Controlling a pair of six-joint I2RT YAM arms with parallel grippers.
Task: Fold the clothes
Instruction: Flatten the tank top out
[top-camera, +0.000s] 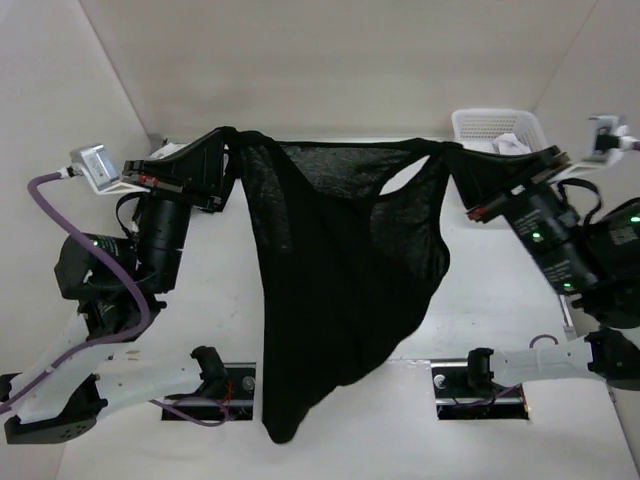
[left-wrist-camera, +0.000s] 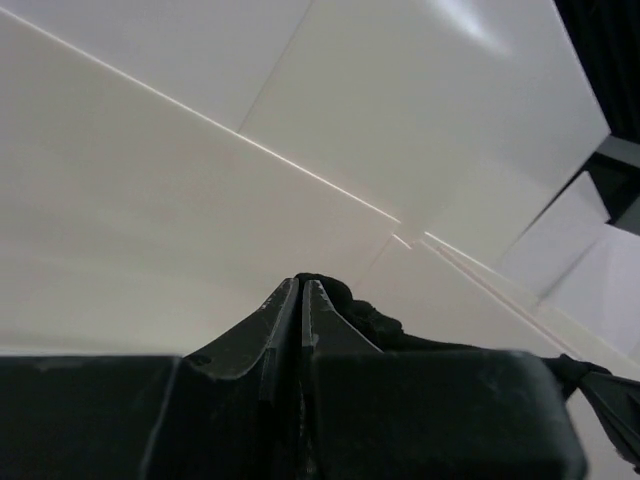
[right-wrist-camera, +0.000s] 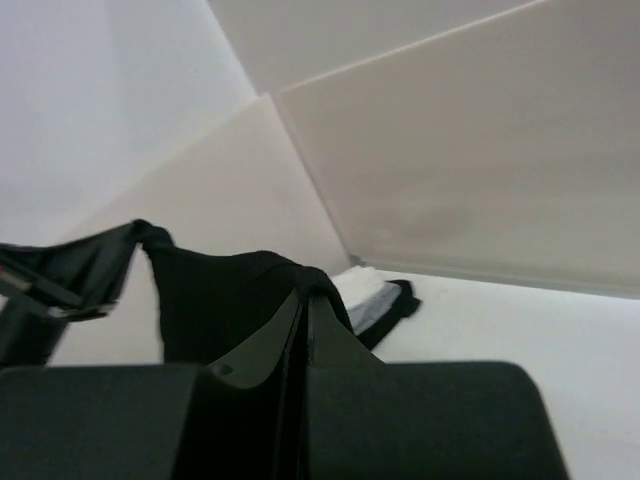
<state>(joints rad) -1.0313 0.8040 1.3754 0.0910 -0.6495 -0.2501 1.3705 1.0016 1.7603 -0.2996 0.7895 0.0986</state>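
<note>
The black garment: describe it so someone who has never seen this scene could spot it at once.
Over the middle of the white table, the black garment hangs stretched between the left gripper and the right gripper, each shut on a top corner. It is the only cloth held up, thin and all black; the white cloth sits in the basket at the far right.

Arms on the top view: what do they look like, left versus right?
The left arm and right arm are black with white lower links, green lights and white wrist cameras. Both carry a lilac cable. The left gripper and right gripper have black tapered fingers.
</note>
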